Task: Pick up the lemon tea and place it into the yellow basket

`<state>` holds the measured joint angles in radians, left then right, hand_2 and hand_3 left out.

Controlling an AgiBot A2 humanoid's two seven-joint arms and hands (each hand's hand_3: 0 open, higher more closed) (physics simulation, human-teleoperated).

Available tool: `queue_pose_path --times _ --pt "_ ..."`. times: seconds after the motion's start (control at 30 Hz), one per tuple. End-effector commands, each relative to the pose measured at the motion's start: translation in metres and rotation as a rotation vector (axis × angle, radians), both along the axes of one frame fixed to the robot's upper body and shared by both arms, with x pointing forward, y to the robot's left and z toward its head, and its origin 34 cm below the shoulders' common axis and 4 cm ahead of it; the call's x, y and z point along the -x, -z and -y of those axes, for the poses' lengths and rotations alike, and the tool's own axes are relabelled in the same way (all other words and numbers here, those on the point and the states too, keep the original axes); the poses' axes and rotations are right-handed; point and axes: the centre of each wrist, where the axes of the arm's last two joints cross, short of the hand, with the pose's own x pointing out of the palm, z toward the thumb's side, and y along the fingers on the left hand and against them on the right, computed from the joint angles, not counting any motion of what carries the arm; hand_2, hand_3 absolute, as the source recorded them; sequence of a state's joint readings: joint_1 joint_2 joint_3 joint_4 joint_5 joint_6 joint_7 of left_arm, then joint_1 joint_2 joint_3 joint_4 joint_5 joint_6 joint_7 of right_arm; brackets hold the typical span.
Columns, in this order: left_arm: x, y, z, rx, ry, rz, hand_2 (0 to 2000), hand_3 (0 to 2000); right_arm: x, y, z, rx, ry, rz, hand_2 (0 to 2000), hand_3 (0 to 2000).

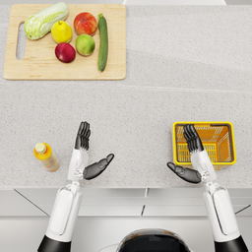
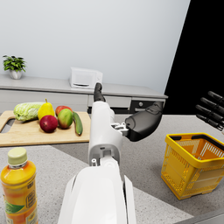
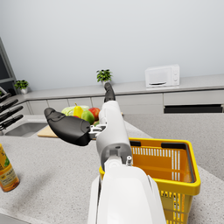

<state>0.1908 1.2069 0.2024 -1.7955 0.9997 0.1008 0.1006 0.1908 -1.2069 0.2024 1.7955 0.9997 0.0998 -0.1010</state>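
The lemon tea (image 1: 46, 156) is a small orange bottle with a pale cap, standing upright near the counter's front left; it also shows in the left wrist view as the lemon tea (image 2: 18, 187) and in the right wrist view as the lemon tea (image 3: 6, 170). My left hand (image 1: 87, 152) hovers open just right of the bottle, apart from it. The yellow basket (image 1: 228, 142) sits at the front right, nothing in it. My right hand (image 1: 192, 157) is open over the basket's left rim. The left hand (image 2: 131, 120) and right hand (image 3: 78, 124) hold nothing.
A wooden cutting board (image 1: 29, 69) at the back left carries a cabbage, a pear, apples, a mango and a cucumber (image 1: 102, 42). The speckled counter (image 1: 147, 103) spreads between board and basket. A microwave (image 2: 85, 78) and a potted plant stand on a far counter.
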Motion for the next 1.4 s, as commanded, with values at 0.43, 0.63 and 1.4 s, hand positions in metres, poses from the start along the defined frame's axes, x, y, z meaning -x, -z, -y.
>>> queue_pose_path --times 0.43,0.63,1.4 --pt "0.003 -0.013 -0.006 0.017 0.012 0.111 0 0 -0.002 -0.023 0.005 -0.083 0.096 0.132 0 0" --pt "0.020 -0.047 -0.059 -0.112 -0.242 0.342 0 0 0.013 -0.057 0.029 0.010 0.291 0.354 0 0" --pt "-0.010 0.104 -0.134 -0.198 -0.539 -0.265 0 0 0.012 -0.063 0.032 0.110 0.394 0.419 0 0"
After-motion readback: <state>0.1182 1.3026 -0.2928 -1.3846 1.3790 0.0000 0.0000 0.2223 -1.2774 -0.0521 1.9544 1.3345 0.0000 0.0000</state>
